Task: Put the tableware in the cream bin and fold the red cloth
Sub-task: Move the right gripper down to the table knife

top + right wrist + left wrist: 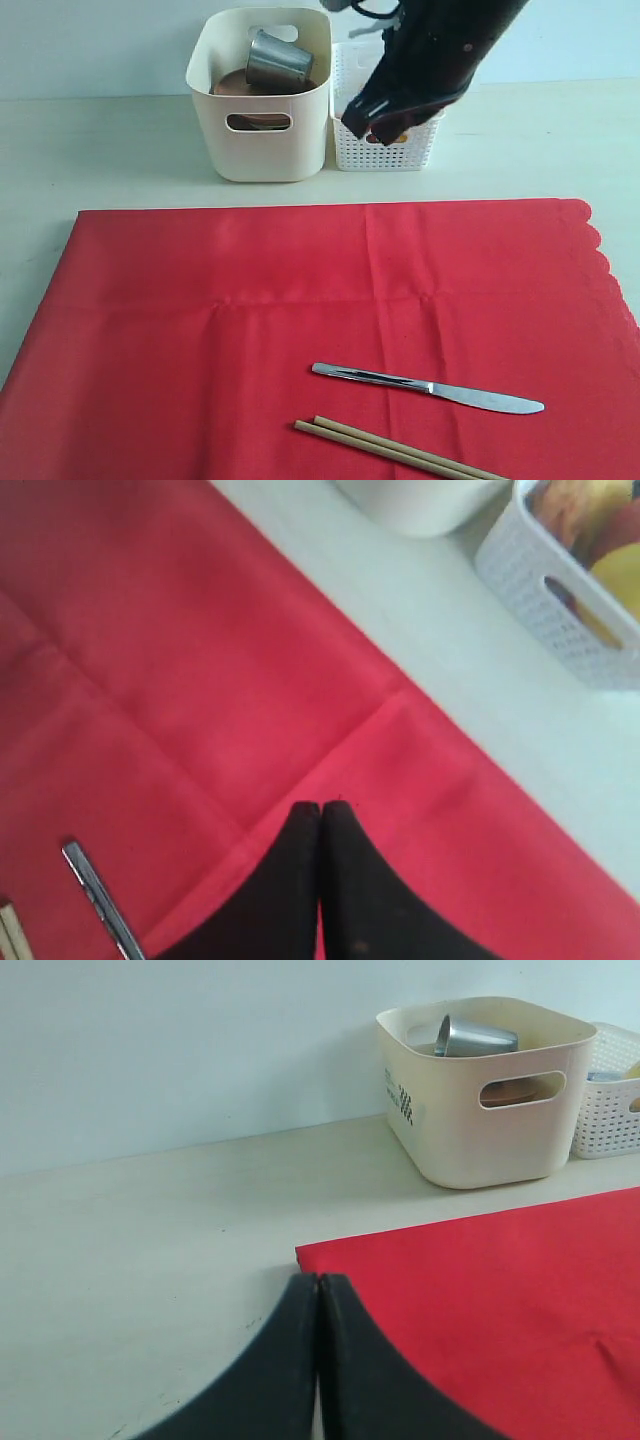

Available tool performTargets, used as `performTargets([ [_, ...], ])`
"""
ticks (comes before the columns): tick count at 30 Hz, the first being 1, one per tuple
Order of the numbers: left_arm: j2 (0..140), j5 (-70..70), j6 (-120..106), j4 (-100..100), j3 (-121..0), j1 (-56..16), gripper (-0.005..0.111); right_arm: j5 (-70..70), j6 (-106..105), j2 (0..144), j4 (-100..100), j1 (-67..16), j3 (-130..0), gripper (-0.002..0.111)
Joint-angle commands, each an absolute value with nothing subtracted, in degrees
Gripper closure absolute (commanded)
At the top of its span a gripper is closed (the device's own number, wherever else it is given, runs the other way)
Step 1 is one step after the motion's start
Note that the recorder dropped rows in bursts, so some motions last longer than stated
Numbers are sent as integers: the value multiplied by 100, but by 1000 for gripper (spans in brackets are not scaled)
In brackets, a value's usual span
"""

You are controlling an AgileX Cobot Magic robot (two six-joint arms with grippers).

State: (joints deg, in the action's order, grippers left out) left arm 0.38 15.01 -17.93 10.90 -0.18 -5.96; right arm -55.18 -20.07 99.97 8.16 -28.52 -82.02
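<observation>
Exterior view has the right gripper (378, 122), jaws clenched on nothing like those of the left gripper (317, 1280), hanging before the white basket (400, 155) beside the cream bin (262, 155), so dropping shut onto the silver knife (430, 388) or chopsticks (400, 450) lying on the red cloth (220, 300) may merely skid them.

Showing one cream bin (260, 155), one steel cup (278, 62), one brown plate (230, 86), one lattice basket (385, 152), one red cloth (200, 320), one knife (430, 387), two chopsticks (390, 447).

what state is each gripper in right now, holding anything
Left gripper: shut, holding nothing.
Right gripper: shut, holding nothing, above the red cloth.
</observation>
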Motion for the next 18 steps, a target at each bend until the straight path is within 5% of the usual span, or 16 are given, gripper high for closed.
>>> performTargets([
  [1,0,1489,-1792,1090,0,-593,105,-5202,-1985,9778,900,-2831,-7466,108],
  [18,0,1489,-1792,1090,0,-593,105,-4336,-2093,9579,1449,-3936,-5453,108],
])
